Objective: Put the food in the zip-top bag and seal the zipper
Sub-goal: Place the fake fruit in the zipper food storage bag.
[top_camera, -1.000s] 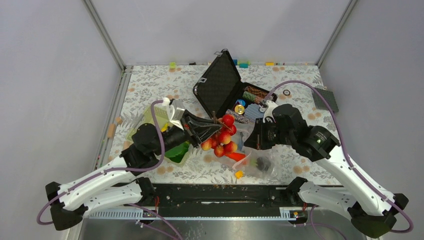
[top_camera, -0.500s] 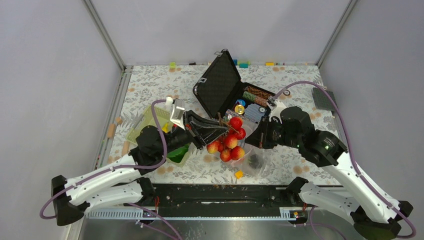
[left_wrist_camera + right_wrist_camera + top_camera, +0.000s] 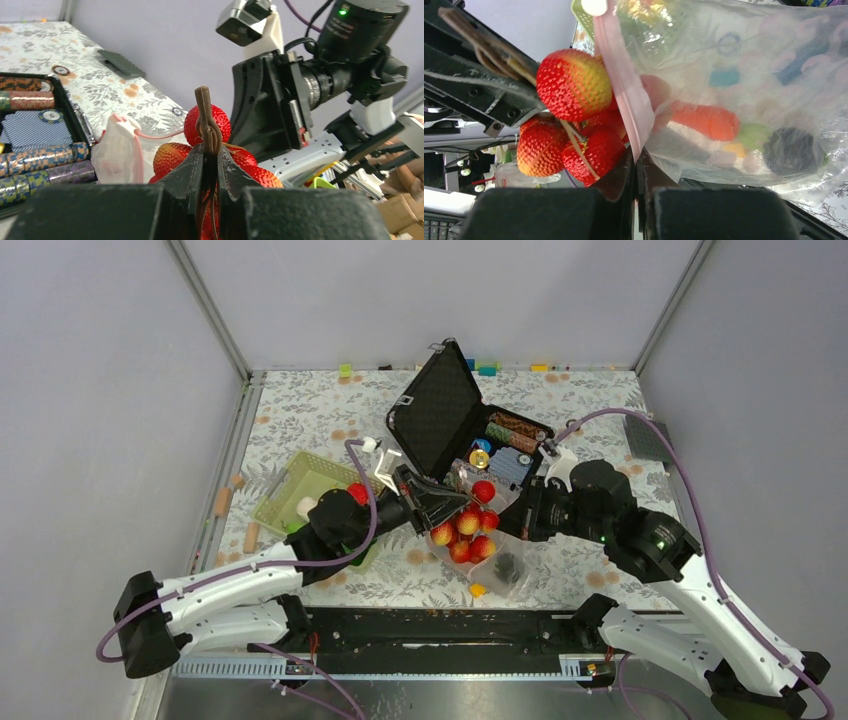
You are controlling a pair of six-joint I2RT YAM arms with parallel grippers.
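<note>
The berry cluster (image 3: pixel 574 85) is clamped in the left gripper (image 3: pixel 208 155) at 9 o'clock of the zip-top bag (image 3: pixel 749 75), whose zipper (image 3: pixel 621 95) is pinched by the right gripper (image 3: pixel 635 160); the bag's contents are blurred.

We're looking at plain pale grey walls (image 3: pixel 440 290) closing in on three sides, with a flower-patterned table (image 3: pixel 310 410) evenly lit between them.

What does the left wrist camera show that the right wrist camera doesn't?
Left wrist only: the open black case with poker chip rolls. Right wrist only: the carrot and dark round fruit inside the zip-top bag, and the right gripper shut on its zipper. Both: the left gripper holding the red berry cluster by its stem, plus the bag's pink mouth.
</note>
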